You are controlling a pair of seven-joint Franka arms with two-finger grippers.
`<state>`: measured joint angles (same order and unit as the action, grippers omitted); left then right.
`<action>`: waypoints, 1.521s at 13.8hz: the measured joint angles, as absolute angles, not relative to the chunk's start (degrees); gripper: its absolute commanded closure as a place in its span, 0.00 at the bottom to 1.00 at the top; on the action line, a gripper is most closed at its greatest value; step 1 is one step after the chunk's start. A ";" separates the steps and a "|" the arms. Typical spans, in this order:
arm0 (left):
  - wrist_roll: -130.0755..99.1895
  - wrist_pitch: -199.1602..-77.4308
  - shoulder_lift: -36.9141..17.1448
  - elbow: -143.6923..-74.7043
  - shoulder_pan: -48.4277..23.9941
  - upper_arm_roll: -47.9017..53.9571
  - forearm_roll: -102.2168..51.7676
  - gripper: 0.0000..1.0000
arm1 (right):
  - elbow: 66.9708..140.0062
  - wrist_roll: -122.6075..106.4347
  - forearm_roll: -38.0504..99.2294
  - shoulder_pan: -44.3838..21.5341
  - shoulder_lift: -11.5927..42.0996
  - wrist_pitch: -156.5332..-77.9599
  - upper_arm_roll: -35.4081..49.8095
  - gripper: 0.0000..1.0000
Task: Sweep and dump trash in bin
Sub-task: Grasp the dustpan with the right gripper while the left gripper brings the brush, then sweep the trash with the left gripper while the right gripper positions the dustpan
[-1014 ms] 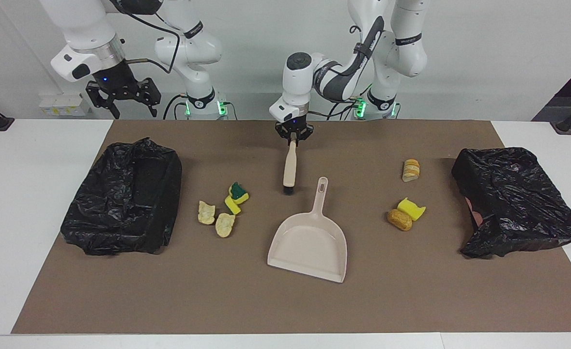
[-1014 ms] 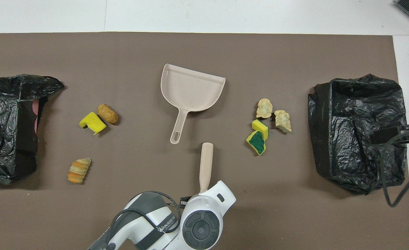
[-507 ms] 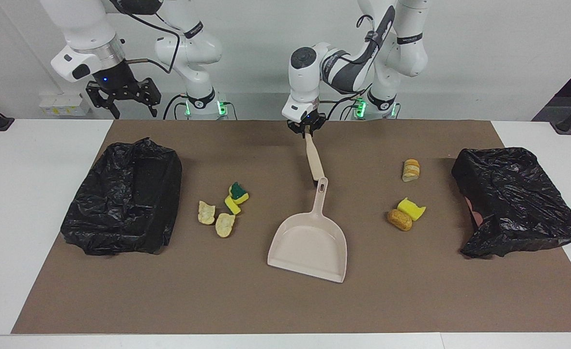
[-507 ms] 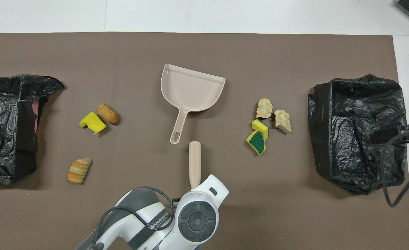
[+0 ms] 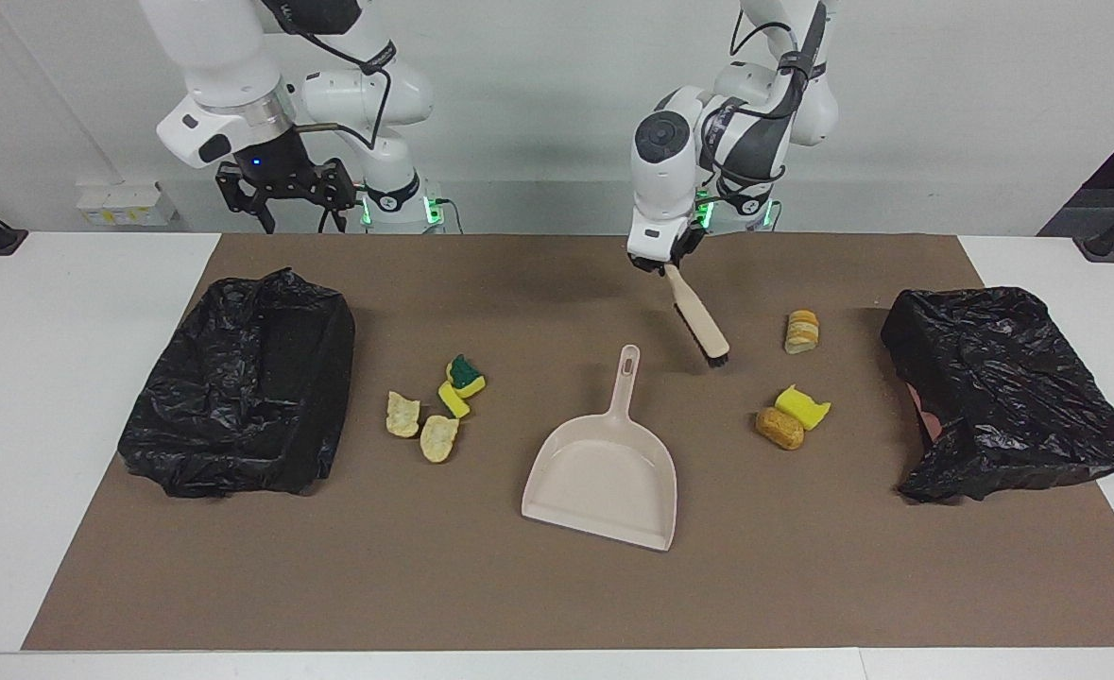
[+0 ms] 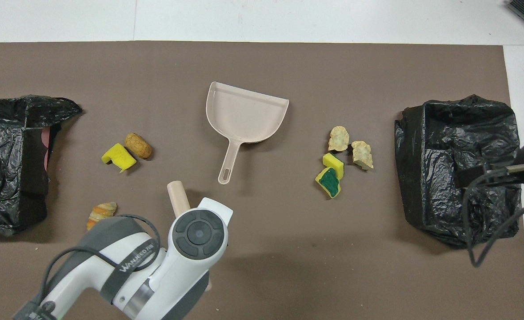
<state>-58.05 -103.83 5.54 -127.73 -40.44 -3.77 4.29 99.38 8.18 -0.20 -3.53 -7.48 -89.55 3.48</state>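
Left gripper (image 5: 667,265), upper centre of frame, clamped on slim beige-handled brush (image 5: 698,322), raised, tilted over brown mat (image 5: 538,586). Right gripper (image 5: 284,189), upper left, fingers spread. Beige plastic dustpan (image 5: 604,477) centre; 2 clusters of yellow sponge and bread scraps (image 5: 436,404) (image 5: 796,404) flanking it, 2 black-bagged bins (image 5: 240,397) (image 5: 1005,401) at frame edges.

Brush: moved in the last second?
Yes. The brush, held by the left gripper, swung from the right arm's side of the dustpan handle toward the striped bread scrap.
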 measured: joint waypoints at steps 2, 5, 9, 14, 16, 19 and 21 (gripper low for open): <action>-58.04 -101.14 5.52 -127.93 -36.28 -3.81 6.89 1.00 | 99.58 15.18 -0.14 -3.63 -6.02 -93.18 7.26 0.00; -58.06 -99.77 5.61 -129.13 -30.59 -3.85 10.16 1.00 | 97.99 26.83 -0.05 -3.66 -1.43 -97.21 12.89 0.00; -58.08 -99.16 8.86 -131.86 -24.74 -3.78 10.73 1.00 | 90.83 40.39 -0.89 -3.71 10.59 -101.45 20.03 0.00; -48.81 -102.24 17.43 -143.18 -17.21 -3.80 10.85 1.00 | 80.71 52.84 -8.62 -6.23 27.79 -110.11 27.59 0.00; -46.36 -106.26 18.22 -145.27 -16.29 -3.77 10.85 1.00 | 79.65 55.35 -10.53 -8.78 32.15 -114.42 28.25 0.00; -42.16 -113.15 17.54 -146.94 -16.30 -3.23 10.84 1.00 | 79.31 58.51 -14.38 -12.72 36.82 -118.36 29.21 0.00; -37.05 -116.34 16.98 -146.96 -16.32 -2.96 10.83 1.00 | 79.17 58.73 -15.40 -13.29 37.92 -118.40 30.53 0.00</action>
<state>-37.05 -116.34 16.98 -146.96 -16.32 -2.96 10.83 79.17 58.73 -15.40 -13.29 37.92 -118.40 30.53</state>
